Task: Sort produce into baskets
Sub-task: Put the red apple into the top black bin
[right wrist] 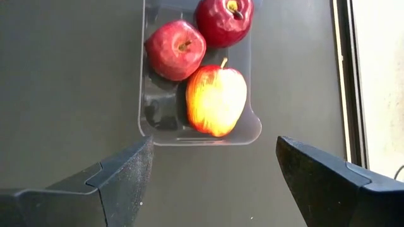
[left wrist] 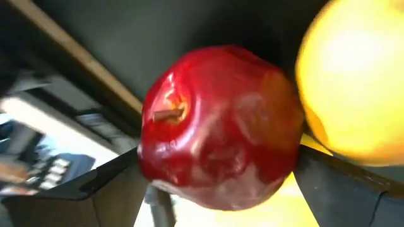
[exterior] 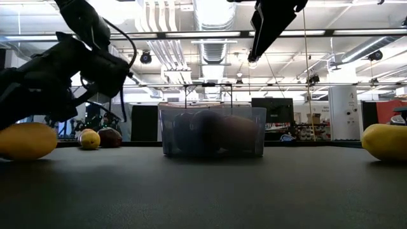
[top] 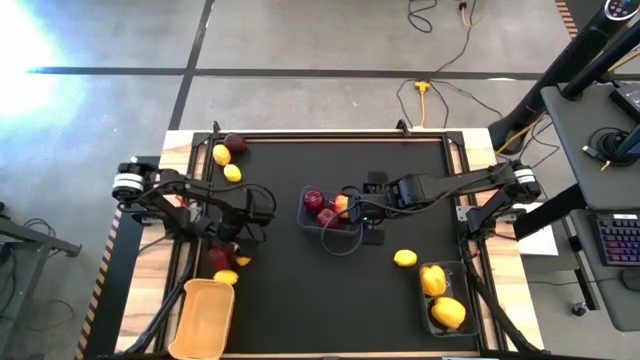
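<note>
Two end effectors, left (top: 222,252) clamping half-hidden red apple (left wrist: 218,126), right (top: 362,222) spread, empty

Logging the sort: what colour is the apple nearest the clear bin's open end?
Red blending into yellow; the right wrist view shows it best.

Yellow cable (top: 424,95), keyboard (top: 622,240), desk (top: 585,120)
</note>
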Robot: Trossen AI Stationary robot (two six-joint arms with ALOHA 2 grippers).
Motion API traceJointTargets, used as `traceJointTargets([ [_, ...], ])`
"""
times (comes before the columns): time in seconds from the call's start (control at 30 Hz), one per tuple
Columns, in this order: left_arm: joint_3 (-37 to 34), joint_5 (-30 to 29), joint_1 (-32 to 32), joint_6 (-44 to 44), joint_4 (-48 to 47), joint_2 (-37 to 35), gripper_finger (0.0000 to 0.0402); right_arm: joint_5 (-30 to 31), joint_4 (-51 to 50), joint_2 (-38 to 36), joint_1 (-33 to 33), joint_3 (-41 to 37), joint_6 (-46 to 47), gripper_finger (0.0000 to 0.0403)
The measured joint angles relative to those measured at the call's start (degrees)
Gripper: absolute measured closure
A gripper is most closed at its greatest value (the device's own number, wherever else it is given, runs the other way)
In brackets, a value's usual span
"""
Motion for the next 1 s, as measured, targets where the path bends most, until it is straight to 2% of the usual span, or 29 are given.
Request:
traceJointTargets([
  [0.1,0.3,-0.4,0.0,-1.8,2.7,0.0,0.0050,0.0,0.0,0.0,0.0,0.0,0.1,0.0078],
  [0.33,3.4,-7.4,0.0,-1.9,4.6,-0.6,0.0050,0.0,0.1,0.0,0.0,0.0,0.1,0.0078],
  [0.7,2.7,-11.3,-0.1,0.0,7.6,-0.3,0.0062,0.0,0.0,0.0,0.0,0.0,0.4,0.0078],
  [0.77,3.8,-15.0,-0.1,1.5,8.0,-1.0,0.0068,0.0,-0.1,-0.2,0.0,0.0,0.4,0.0078],
  [0.93,8.0,-28.6,-0.2,3.9,7.3,-4.6,0.0077,0.0,-0.2,-2.3,0.0,0.0,0.4,0.0078],
  [1.0,10.5,-30.2,-0.2,4.4,7.3,-7.6,0.0078,0.4,0.0,-3.6,0.0,0.0,0.6,0.0078],
])
